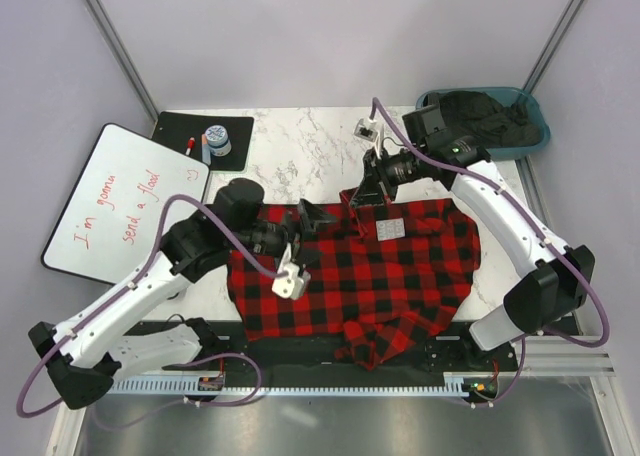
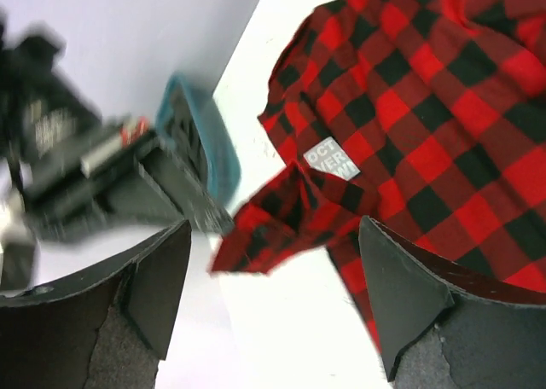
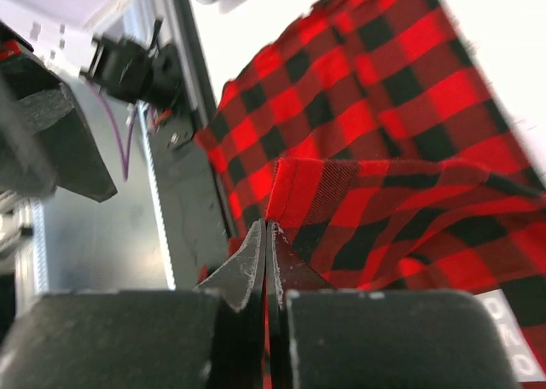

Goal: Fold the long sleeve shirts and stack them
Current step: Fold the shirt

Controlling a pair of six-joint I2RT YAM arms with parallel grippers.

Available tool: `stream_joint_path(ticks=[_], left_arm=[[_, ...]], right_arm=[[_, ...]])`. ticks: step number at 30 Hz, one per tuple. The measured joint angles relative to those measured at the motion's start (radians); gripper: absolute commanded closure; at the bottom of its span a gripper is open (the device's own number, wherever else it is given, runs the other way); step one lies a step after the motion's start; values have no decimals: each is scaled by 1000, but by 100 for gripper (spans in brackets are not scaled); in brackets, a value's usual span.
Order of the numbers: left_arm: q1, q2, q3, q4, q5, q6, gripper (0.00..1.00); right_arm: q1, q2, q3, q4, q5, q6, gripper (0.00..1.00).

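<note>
Right gripper pinches the flannel's collar edge while the left hangs open beside it.

The red-and-black check shirt point(image 1: 380, 276) lies spread on the marble table point(image 1: 300, 146), on the near left of the teal bin point(image 1: 535, 116) that holds dark clothing. The shirt's white neck label point(image 1: 391, 226) faces up at the edge closest to the bin. Just left of that label, the right gripper point(image 3: 267, 231) has its fingers pressed together on a fold of the shirt's top edge, raising a small flap of check cloth. The left gripper point(image 2: 275, 235) sits farther from the bin, past the label, over the shirt's upper left corner. Its fingers point(image 2: 162, 278) are spread wide with nothing between them. A whiteboard point(image 1: 110, 176) with red writing lies on the table's far side from the bin.
</note>
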Motion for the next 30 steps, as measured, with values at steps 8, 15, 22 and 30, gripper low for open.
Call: stream_joint_path(ticks=[8,15,22,30], left_arm=[[-163,128,1,-122,-140,435,14],[-181,211,26,-133,-267,547,14],[-210,240,21,-122,-381,613,45],[-255,257,-4,-85,-462,645,98]], right_arm=[[72,32,0,-106,-8,-76,100],[109,32,-4,-123,0,-87,100],[150,32,-23,-119,24,-94,100],[165,32,-35,-111,54,-93,100]])
